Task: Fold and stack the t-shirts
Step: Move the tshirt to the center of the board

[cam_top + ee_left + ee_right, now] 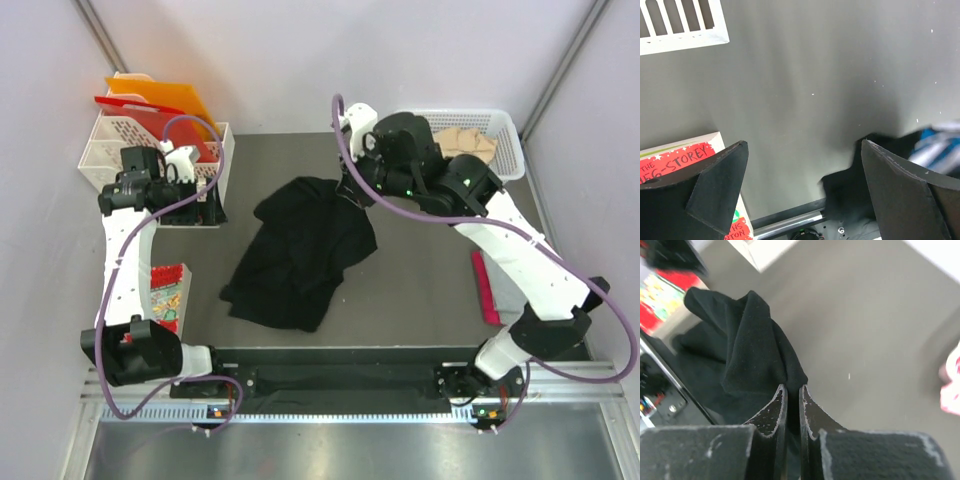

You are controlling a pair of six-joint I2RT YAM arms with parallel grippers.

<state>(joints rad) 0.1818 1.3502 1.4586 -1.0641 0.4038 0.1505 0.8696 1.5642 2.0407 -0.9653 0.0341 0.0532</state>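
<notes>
A large black t-shirt lies crumpled in the middle of the grey table. My right gripper is at the shirt's far right edge, shut on a pinched fold of it and lifting it; in the right wrist view the jaws clamp the black cloth. My left gripper is open and empty, above the table beside the white organizer; its wrist view shows bare table between the fingers and a corner of the black shirt at lower right. A beige shirt lies in the white basket.
A white basket stands at the back right. A white organizer with red and orange folders stands at the back left. A red patterned book lies at the left. A magenta-pink item lies at the right, partly hidden by my right arm.
</notes>
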